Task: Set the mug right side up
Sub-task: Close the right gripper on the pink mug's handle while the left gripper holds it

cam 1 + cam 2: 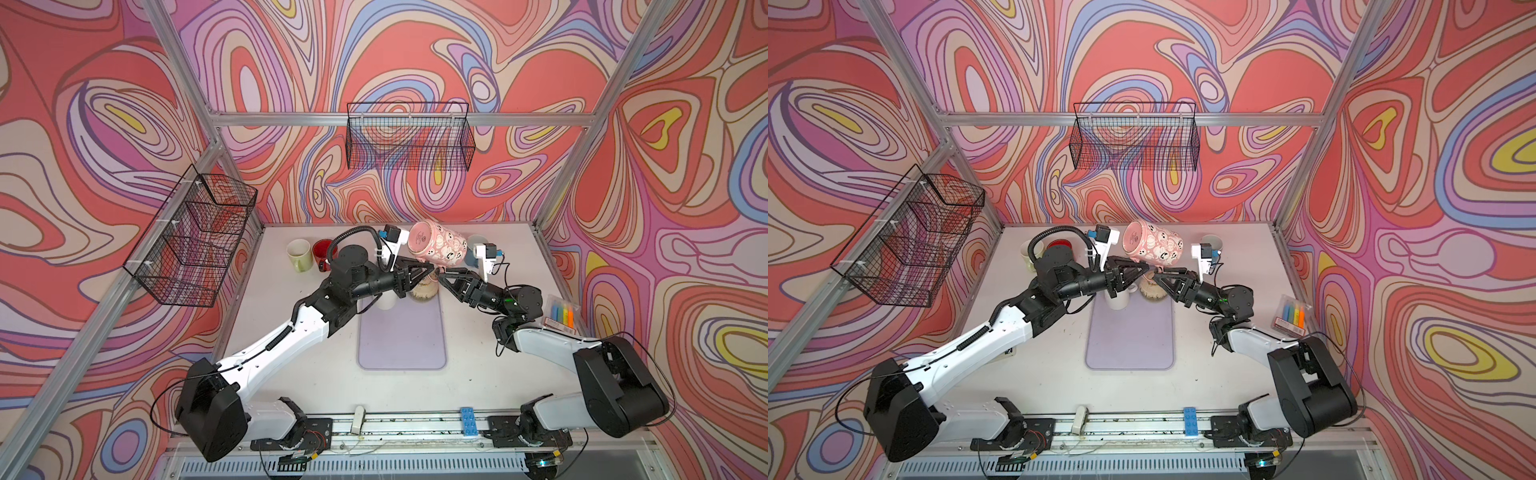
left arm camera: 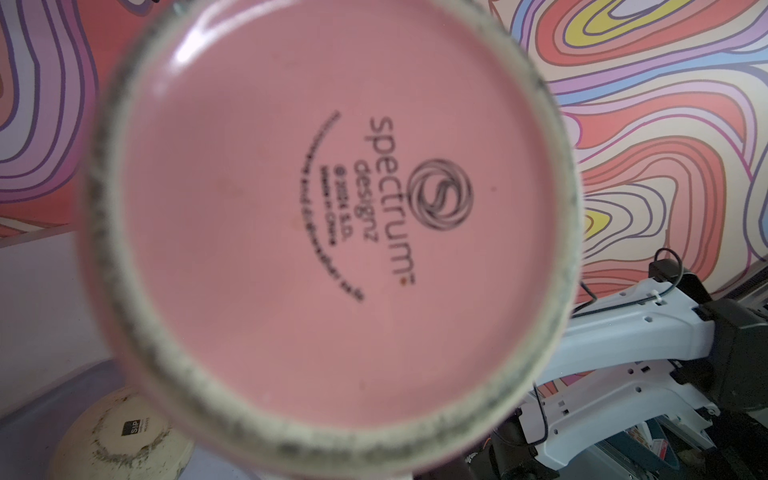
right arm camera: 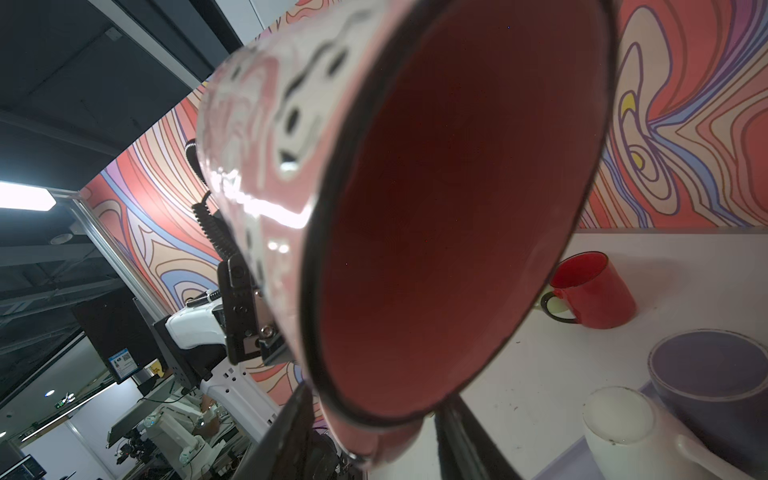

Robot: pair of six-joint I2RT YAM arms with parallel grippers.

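Observation:
The pink mug (image 1: 436, 245) with white ghost faces hangs in the air on its side above the far end of the purple mat (image 1: 402, 336). Its base (image 2: 332, 228) faces the left wrist camera and its dark red inside (image 3: 436, 208) faces the right wrist camera. In both top views my left gripper (image 1: 430, 272) (image 1: 1144, 270) is shut under the mug at its handle; its fingers are hidden in the left wrist view. My right gripper (image 1: 444, 275) (image 3: 374, 415) meets it from the right. Its fingers (image 3: 461, 436) stand either side of the handle, with a slim gap showing.
A pale green mug (image 1: 299, 254) and a red mug (image 1: 322, 249) stand at the back left. A white mug (image 1: 385, 301) and a beige mug (image 1: 424, 291) sit upside down on the mat under the grippers. A highlighter pack (image 1: 561, 316) lies right. Wire baskets (image 1: 409, 137) hang on the walls.

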